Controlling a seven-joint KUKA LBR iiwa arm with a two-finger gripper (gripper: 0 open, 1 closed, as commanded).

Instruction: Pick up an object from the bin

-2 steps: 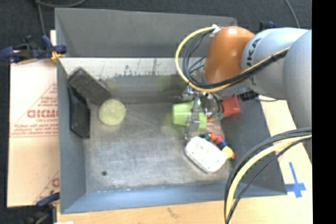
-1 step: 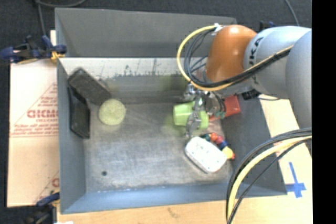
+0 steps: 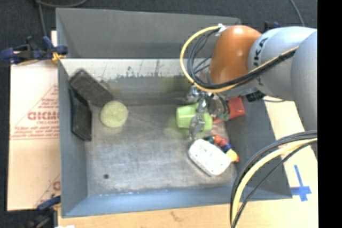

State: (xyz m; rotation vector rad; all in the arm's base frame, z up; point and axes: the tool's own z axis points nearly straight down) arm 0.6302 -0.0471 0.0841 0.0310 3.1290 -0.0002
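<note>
Green block point(image 3: 185, 116), one, bright and perhaps a small cup, lies right of the middle of the bin point(image 3: 139, 165), touching the left side of the gripper point(image 3: 201, 121). The gripper stands low over the block's right edge, and whether it is wide, narrow or gripping cannot be told. One white case point(image 3: 209, 157) lies just in front of the gripper. One small many-coloured toy point(image 3: 222, 142) rests against the case's right end. One red block point(image 3: 236, 107) sits just right of the gripper, partly under the arm. One pale green ball point(image 3: 114, 114) lies well apart to the left. Two black slabs point(image 3: 85, 101) lean against the left wall. The bin holds seven things in all.
</note>
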